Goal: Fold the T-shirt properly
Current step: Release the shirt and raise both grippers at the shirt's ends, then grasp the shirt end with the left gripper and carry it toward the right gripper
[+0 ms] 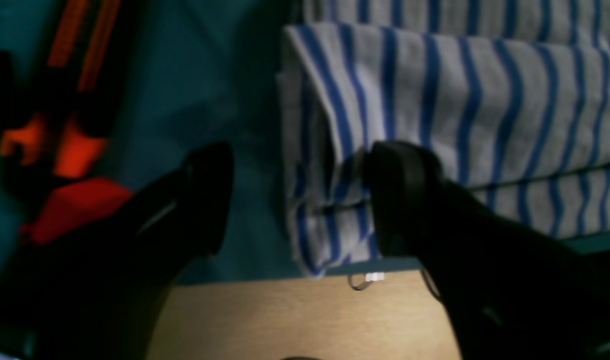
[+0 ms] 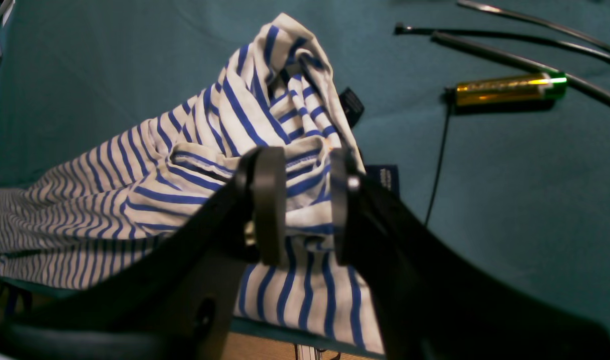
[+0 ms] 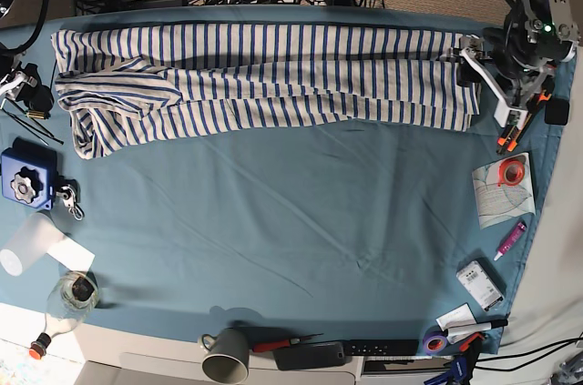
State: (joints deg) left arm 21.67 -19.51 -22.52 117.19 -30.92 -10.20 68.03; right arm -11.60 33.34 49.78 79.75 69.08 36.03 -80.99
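left jaws [image 1: 297,197] – wide | right jaws [image 2: 307,205] – part open, empty | mug [image 3: 226,355] empty

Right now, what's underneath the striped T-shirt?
The T-shirt lies folded lengthwise on the teal table cloth, which shows all around it. Whether anything else lies beneath it cannot be seen; the fabric covers that strip completely.

Base cam overhead; wrist cams close on T-shirt [image 3: 273,75] ends.

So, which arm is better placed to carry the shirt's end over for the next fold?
The left gripper: it stands open over the T-shirt at one end. The right gripper stands part open off to the side of the other end, holding nothing.
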